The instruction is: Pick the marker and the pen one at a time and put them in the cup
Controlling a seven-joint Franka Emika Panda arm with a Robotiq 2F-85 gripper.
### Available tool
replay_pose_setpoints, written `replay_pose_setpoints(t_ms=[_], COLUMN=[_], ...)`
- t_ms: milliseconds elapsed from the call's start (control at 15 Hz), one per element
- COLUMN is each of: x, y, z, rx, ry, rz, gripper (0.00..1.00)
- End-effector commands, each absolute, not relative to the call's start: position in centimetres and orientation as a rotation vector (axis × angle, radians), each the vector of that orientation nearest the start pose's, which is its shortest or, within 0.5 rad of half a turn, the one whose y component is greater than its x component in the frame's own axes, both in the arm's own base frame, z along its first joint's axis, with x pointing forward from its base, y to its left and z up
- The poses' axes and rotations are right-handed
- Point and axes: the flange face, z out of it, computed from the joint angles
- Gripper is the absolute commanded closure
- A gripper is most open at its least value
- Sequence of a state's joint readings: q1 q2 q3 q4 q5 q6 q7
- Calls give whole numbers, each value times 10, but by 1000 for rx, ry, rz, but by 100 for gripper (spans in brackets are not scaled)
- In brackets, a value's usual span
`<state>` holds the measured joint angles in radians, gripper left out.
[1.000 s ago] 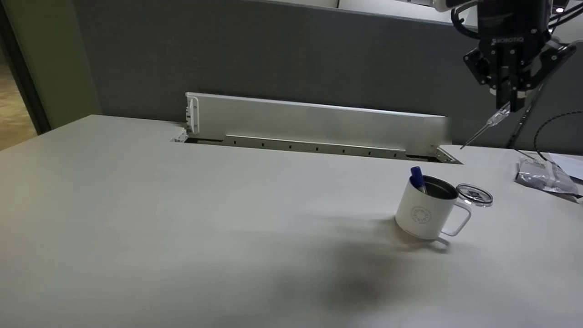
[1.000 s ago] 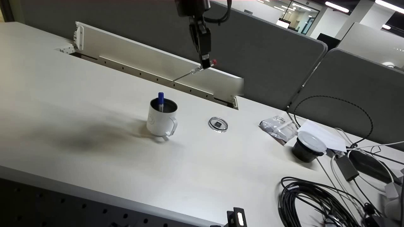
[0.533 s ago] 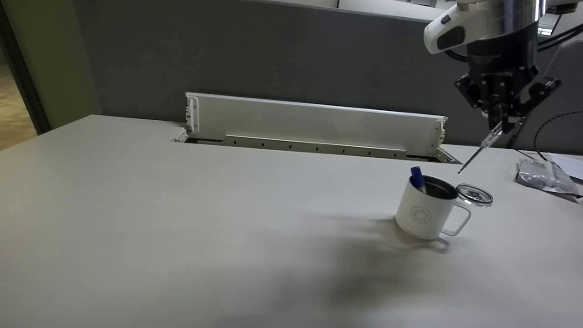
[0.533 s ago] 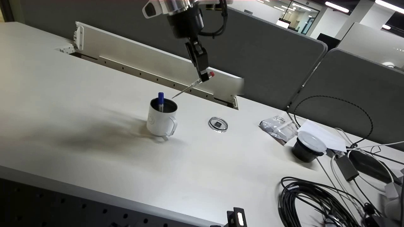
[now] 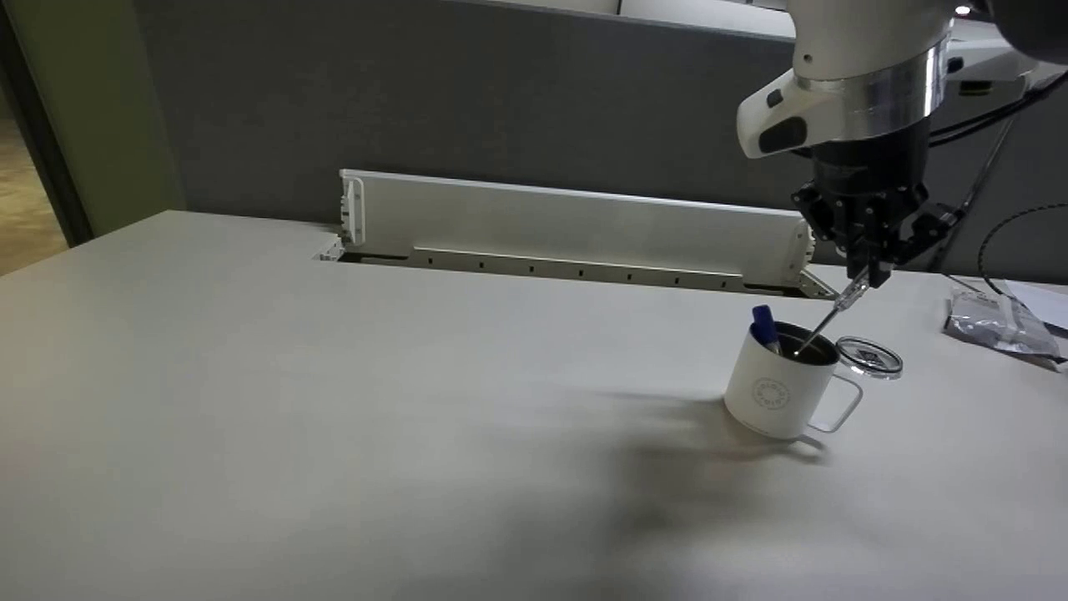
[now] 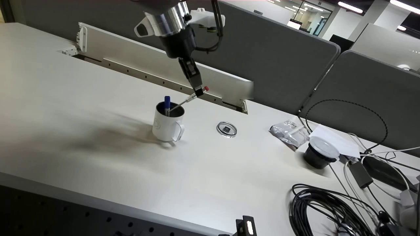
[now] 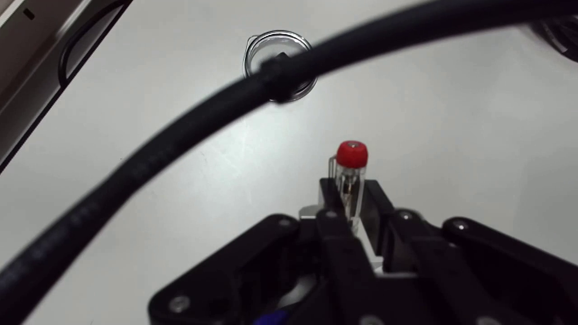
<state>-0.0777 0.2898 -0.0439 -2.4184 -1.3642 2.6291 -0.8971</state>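
Observation:
The white cup (image 5: 772,392) stands upright on the table, and it also shows in an exterior view (image 6: 167,129). The marker (image 6: 167,102) leans inside it, its blue cap (image 5: 763,324) above the rim. My gripper (image 5: 869,274) is shut on the pen (image 5: 851,294), a slim tool with a clear handle and red end (image 7: 352,155). The pen slants down, and its thin metal tip shows against the cup's dark inside in both exterior views. The fingers (image 6: 199,92) are above the rim, toward the handle side. In the wrist view the fingers (image 7: 350,194) hide most of the cup.
A clear round lid (image 6: 226,129) lies near the cup, also in the wrist view (image 7: 266,52). A silvery packet (image 6: 290,132), a black tub (image 6: 318,157) and coiled cables (image 6: 315,209) lie farther off. An upright metal flap (image 5: 567,221) stands along the back.
My gripper has moved down and toward the cup with the pen in it. The pen's tip went from above and beside the cup to its mouth. The cup and marker have not moved.

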Motion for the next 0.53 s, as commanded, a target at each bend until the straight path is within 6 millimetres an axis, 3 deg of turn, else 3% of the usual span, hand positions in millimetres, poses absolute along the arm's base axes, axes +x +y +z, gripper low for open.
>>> replay_pose_setpoints(t_ms=[0, 200, 333, 467], x=[470, 467, 469, 474], y=[-16, -1, 2, -3], z=[161, 145, 139, 141], rx=[1358, 1350, 1372, 1404], ry=[2198, 2226, 2244, 2240], rz=[-408, -402, -412, -411], gripper=[93, 93, 46, 43])
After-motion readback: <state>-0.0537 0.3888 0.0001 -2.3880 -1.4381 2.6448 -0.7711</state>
